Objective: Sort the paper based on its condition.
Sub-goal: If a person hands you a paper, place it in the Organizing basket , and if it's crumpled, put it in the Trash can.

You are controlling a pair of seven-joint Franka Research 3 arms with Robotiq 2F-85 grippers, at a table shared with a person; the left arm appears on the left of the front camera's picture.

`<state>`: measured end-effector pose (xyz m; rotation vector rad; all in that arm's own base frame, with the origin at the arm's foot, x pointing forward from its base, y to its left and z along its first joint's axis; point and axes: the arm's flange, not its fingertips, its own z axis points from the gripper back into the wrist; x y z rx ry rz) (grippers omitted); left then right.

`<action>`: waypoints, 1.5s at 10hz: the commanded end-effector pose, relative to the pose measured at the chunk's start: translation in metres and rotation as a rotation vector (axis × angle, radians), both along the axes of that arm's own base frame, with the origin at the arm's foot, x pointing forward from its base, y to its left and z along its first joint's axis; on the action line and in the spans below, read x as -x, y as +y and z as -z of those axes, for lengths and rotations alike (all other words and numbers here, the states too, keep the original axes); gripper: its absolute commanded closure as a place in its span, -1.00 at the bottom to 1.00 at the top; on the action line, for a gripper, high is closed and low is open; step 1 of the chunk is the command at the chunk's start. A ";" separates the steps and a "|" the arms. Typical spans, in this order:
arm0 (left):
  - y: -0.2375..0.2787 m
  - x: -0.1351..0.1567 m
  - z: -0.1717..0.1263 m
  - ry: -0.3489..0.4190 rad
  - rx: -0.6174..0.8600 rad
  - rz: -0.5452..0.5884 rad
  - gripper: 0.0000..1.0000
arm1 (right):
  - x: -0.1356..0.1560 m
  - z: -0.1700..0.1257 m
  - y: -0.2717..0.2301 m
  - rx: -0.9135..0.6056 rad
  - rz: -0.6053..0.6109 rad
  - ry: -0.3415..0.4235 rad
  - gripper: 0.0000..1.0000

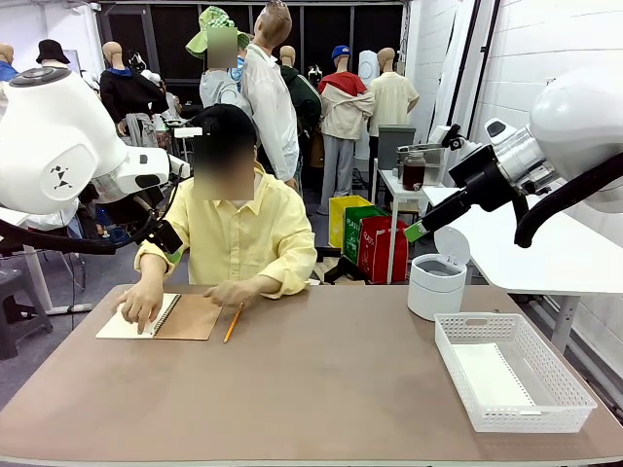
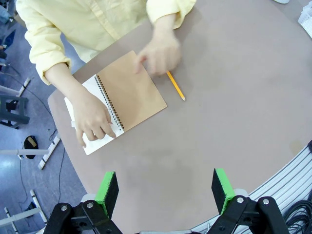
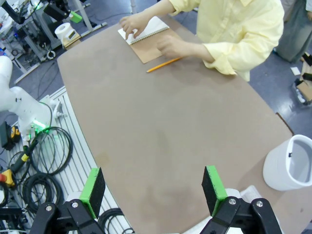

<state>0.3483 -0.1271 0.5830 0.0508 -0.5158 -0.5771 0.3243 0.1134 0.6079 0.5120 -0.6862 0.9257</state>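
Note:
A flat white sheet of paper (image 1: 490, 374) lies inside the white mesh basket (image 1: 565, 401) at the table's right. At the far left, the person's hand (image 1: 142, 304) presses on the white page of an open spiral notebook (image 1: 185, 317) with a brown cover; the other hand rests by the cover. In the left wrist view, my left gripper (image 2: 165, 187) hangs open high above the bare table near the notebook (image 2: 134, 92). My right gripper (image 3: 153, 187) is also open, raised above the table's right side, with nothing between its fingers.
A yellow pencil (image 1: 234, 321) lies just right of the notebook. A small white bin (image 1: 436, 285) with its lid up stands behind the basket. The brown table (image 1: 311, 379) is bare across its middle and front.

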 end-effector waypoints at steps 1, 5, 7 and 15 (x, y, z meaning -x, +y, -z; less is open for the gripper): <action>0.001 0.000 0.000 -0.005 0.003 0.004 -1.00 | 0.000 0.000 -0.001 -0.004 -0.004 0.005 -1.00; 0.001 0.000 0.000 -0.005 0.003 0.004 -1.00 | 0.000 0.000 -0.001 -0.004 -0.004 0.005 -1.00; 0.001 0.000 0.000 -0.005 0.003 0.004 -1.00 | 0.000 0.000 -0.001 -0.004 -0.004 0.005 -1.00; 0.001 0.000 0.000 -0.005 0.003 0.004 -1.00 | 0.000 0.000 -0.001 -0.004 -0.004 0.005 -1.00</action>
